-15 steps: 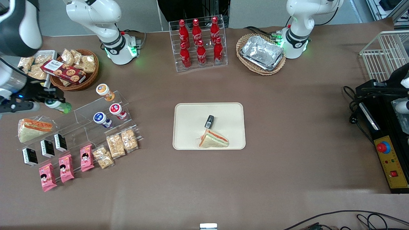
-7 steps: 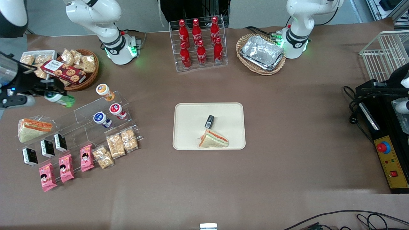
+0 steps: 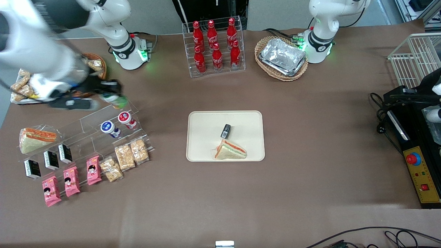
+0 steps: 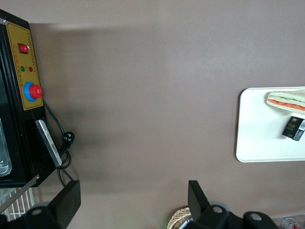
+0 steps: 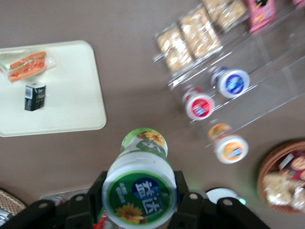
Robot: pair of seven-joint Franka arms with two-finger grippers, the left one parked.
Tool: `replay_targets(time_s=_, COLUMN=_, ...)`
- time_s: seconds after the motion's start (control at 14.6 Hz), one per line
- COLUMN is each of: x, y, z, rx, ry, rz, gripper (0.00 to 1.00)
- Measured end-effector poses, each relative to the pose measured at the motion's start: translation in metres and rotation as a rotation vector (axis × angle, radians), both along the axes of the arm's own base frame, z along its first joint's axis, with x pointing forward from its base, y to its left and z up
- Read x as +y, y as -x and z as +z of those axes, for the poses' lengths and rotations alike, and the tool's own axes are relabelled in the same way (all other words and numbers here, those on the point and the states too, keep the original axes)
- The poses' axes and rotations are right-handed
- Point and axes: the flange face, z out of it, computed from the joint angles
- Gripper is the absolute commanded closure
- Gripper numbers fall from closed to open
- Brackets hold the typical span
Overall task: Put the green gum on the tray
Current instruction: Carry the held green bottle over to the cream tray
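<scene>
The green gum (image 5: 139,183) is held off the tabletop (image 3: 310,120) between the jaws of the gripper (image 3: 111,93), which are closed on the bottle's body just under its lid. In the front view the bottle (image 3: 116,99) is seen held roughly upright in the grip, above the upper step of the clear display rack (image 3: 103,124), with the red-lidded bottle (image 3: 124,118) and the blue-lidded bottle (image 3: 108,127) below it toward six o'clock. The tray (image 3: 203,151) lies well apart from the gum, toward four o'clock in that view, and already carries a sandwich (image 3: 230,151) and a small black box (image 3: 225,131).

The bottle is judged to be light and stiff: a small hard plastic cylinder that should not deform under the grip. Its smooth, glossy, rounded wall is likely to be slippery, so a hold across the body near the lid, as is shown in the right wrist view, is judged sound, the broader lid rim acting as a stop against sliding out. Rolling is to be expected if the bottle is released on its side; a bare part of the tray, clear of the sandwich and the box, is therefore to be preferred for setting down, and the low rim may be counted on to check any roll.
</scene>
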Motion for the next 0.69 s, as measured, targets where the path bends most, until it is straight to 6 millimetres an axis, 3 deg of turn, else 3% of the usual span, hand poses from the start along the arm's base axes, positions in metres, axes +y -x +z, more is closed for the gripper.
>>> replay_targets(time_s=0.14, x=0.051, y=0.005, z=-0.022, rx=0.004, ry=0.025, rz=-0.028, gripper=0.55)
replay_targets(time_s=0.27, x=0.088, y=0.006, z=-0.055, rx=-0.014, ry=0.034, rz=-0.057, gripper=0.55)
replay_targets(time_s=0.48, x=0.124, y=0.012, z=-0.122, rx=-0.054, ry=0.032, rz=-0.098, gripper=0.55)
replay_targets(time_s=0.69, x=0.147, y=0.028, z=-0.183, rx=-0.071, ry=0.041, rz=-0.135, gripper=0.55)
